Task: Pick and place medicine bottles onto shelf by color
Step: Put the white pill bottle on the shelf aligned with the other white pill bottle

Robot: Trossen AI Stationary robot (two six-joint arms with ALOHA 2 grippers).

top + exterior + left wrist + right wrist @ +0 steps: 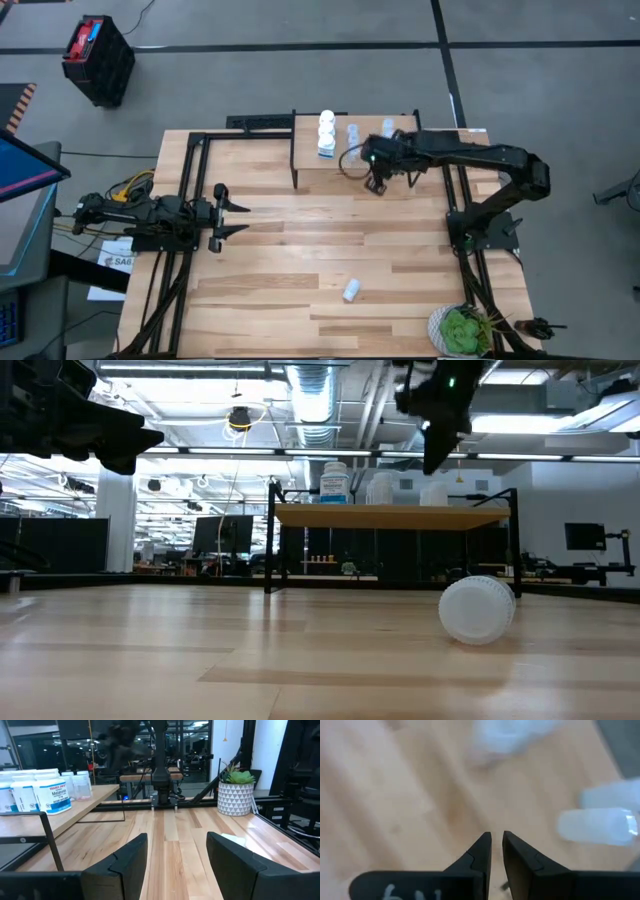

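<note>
Bottles: white ones (326, 133) in a row at the shelf's left part, pale blue ones (352, 134) beside them toward the right. The left wrist view shows the printed labels on the white bottles (50, 793), blue band at the base. One lone bottle (351, 290) lies on its side on the table's near part, well apart from the shelf; the low view shows its round white end (477, 610)

Shelf (312, 170): light wood top, thin black legs (270, 550), at the table's far edge

Right gripper (378, 183): over the shelf's near right part, fingers (479, 851) nearly closed, holding nothing

Left gripper (232, 217): near the table's left side, half open, empty

Table (300, 260): slatted wood; potted plant (462, 330) at the near right corner
</note>
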